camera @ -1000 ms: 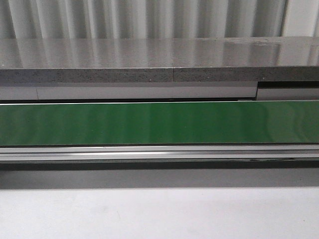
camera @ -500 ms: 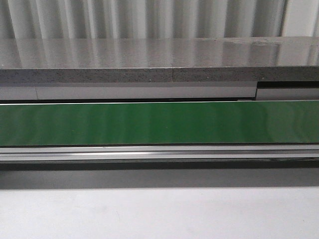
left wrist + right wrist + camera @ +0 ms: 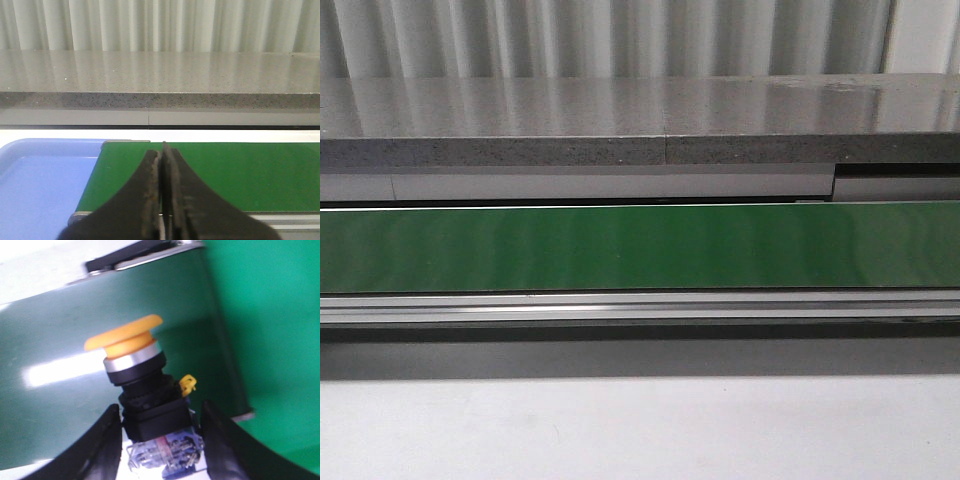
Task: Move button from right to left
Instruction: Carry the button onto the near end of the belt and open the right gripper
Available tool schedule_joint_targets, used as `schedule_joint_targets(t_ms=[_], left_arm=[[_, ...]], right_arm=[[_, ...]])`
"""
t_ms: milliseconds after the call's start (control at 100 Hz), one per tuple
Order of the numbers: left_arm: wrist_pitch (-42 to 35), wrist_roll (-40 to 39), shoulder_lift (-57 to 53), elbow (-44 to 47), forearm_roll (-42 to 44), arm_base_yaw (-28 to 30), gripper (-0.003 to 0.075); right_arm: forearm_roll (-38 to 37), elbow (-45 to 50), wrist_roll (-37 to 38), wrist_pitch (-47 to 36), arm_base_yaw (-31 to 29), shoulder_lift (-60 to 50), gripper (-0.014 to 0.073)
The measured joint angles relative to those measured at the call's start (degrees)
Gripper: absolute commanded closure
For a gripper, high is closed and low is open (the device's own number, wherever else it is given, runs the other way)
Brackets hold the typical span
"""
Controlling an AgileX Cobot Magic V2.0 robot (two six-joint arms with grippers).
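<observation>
- Between the right fingers, the button is sitting clamped, yellow cap up, over the green belt.
- Left fingers are pressing together, holding nothing, near a blue tray.

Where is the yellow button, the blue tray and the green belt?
button (image 3: 124, 336), right wrist view, on its yellow cap.
blue tray (image 3: 40, 185), left wrist view, on its bare floor.
green belt (image 3: 640, 248), front view, on the belt's middle.

Button upright, yellow cap up, betw pincer fingers
</observation>
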Motion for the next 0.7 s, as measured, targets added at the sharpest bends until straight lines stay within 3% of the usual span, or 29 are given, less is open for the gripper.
schedule_joint_targets(t_ms=[150, 410, 480, 630, 700], left_arm=[[0.0, 0.0, 0.0, 0.0, 0.0, 0.0, 0.0740], [0.0, 0.0, 0.0, 0.0, 0.0, 0.0, 0.0740], [0.0, 0.0, 0.0, 0.0, 0.0, 0.0, 0.0740], [0.0, 0.0, 0.0, 0.0, 0.0, 0.0, 0.0740], [0.0, 0.0, 0.0, 0.0, 0.0, 0.0, 0.0740]], right_arm=[[0.2, 2.2, 2.1, -1.7, 2.9, 3.3, 0.0478], [0.2, 3.1, 2.5, -5.6, 3.0, 9.7, 0.0461], [0.2, 3.1, 2.6, -6.0, 3.0, 10.2, 0.0382], [0.4, 3.1, 2.6, -6.0, 3.0, 10.3, 0.0071], [0.4, 3.1, 2.7, -6.0, 3.0, 10.3, 0.0004]])
